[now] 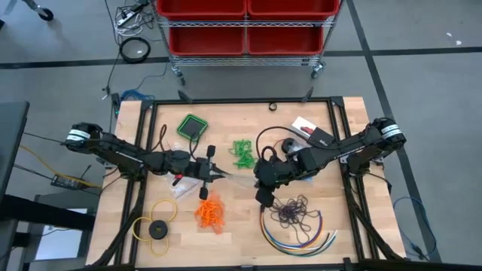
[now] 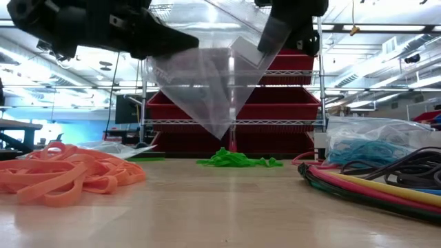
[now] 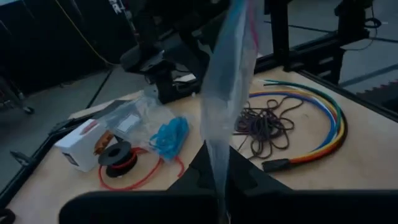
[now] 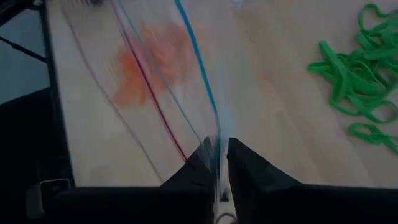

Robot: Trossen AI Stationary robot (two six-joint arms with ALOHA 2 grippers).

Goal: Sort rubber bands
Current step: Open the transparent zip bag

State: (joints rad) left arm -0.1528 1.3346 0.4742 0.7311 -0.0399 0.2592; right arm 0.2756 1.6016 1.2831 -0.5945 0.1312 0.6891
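**Operator:** Rubber bands first, from my overhead feed: the orange rubber bands (image 1: 210, 211) lie left of centre near the front edge, the green rubber bands (image 1: 242, 153) sit mid-table, and the dark purple rubber bands (image 1: 296, 211) lie inside the curve of the multicoloured cables (image 1: 301, 235). Between them my left gripper (image 1: 215, 173) and right gripper (image 1: 263, 175) face each other with a clear plastic bag (image 1: 237, 178) stretched across.

**Colleague:** And at table level?

**Operator:** The bag (image 2: 210, 89) hangs off the table as a downward point, above the green bunch (image 2: 238, 160). Orange loops (image 2: 65, 173) fill my near left; a blue bunch (image 2: 365, 150) sits on the right behind the cables (image 2: 372, 182).

**Colleague:** Left wrist?

**Operator:** My left fingers are pressed together, pinching the bag's edge (image 3: 230, 87). Beyond it I see the purple bands (image 3: 267, 124), the blue bands (image 3: 169, 137) and a white box (image 3: 78, 142).

**Colleague:** Right wrist?

**Operator:** My right fingers pinch the bag's zip strip (image 4: 202, 81). Orange (image 4: 155, 62) shows blurred through the plastic; green (image 4: 357, 68) lies beside it.
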